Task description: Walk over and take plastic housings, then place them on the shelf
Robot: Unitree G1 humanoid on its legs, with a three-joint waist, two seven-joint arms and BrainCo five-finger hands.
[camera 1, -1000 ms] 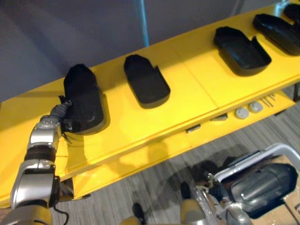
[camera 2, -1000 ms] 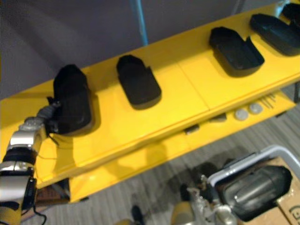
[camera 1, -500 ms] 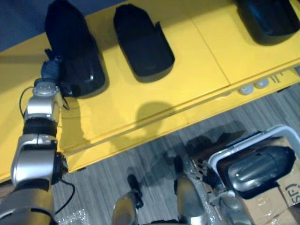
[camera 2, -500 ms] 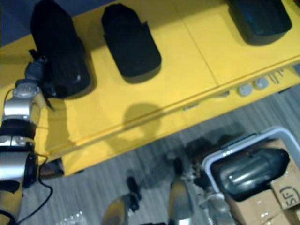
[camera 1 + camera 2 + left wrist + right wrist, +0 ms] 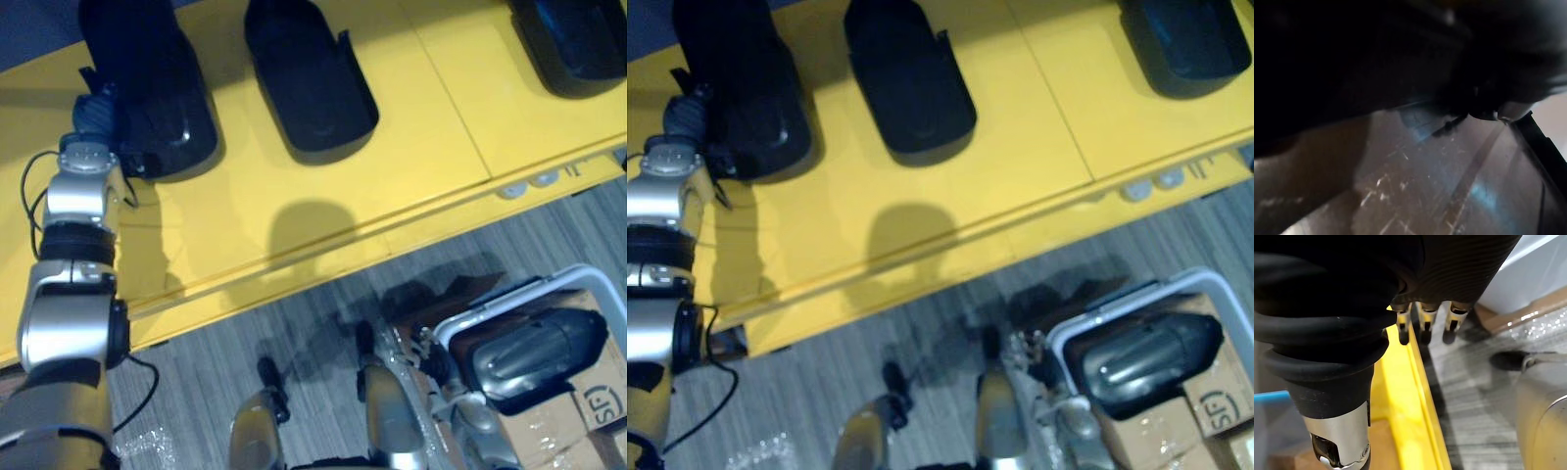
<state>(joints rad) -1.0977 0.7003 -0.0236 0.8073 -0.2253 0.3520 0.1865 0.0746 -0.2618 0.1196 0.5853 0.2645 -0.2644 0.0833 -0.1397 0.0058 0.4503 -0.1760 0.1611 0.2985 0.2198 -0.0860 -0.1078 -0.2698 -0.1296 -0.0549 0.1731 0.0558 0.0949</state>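
Note:
Three black plastic housings lie on the yellow shelf (image 5: 294, 196): one at the left (image 5: 157, 88), one in the middle (image 5: 309, 78) and one at the far right (image 5: 578, 44). My left hand (image 5: 96, 116) rests against the near left side of the left housing, and its fingers are hidden by it. That housing shows as a dark mass (image 5: 1352, 58) right in front of the left wrist camera. My right hand (image 5: 1422, 325) hangs low beside the shelf's yellow edge (image 5: 1405, 396), its fingers relaxed and holding nothing.
A white bin (image 5: 598, 294) at the lower right holds another black housing (image 5: 534, 354). Cardboard boxes (image 5: 588, 411) lie inside the bin too. Grey striped floor (image 5: 196, 362) runs along the front of the shelf.
The whole picture has shifted: the camera now looks further down and closer, showing more floor. My left hand stays against the left housing.

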